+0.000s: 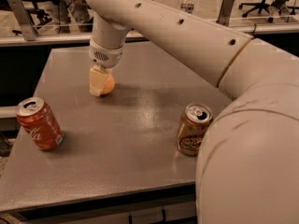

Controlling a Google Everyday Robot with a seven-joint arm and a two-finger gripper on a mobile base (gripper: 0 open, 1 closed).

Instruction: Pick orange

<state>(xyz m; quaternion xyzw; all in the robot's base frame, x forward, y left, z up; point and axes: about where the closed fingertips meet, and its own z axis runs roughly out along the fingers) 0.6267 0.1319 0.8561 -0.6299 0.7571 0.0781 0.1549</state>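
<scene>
The orange is a small round light-orange fruit that rests on the grey table, at the back left. My gripper hangs straight down from the cream arm. It is right at the orange, low over the table, and covers the orange's left side. The right half of the orange shows beside the gripper.
A red Coca-Cola can stands near the table's left edge. A gold-brown soda can stands at the front right, close to my arm's big lower link. Rails, chairs and a water bottle lie behind the table.
</scene>
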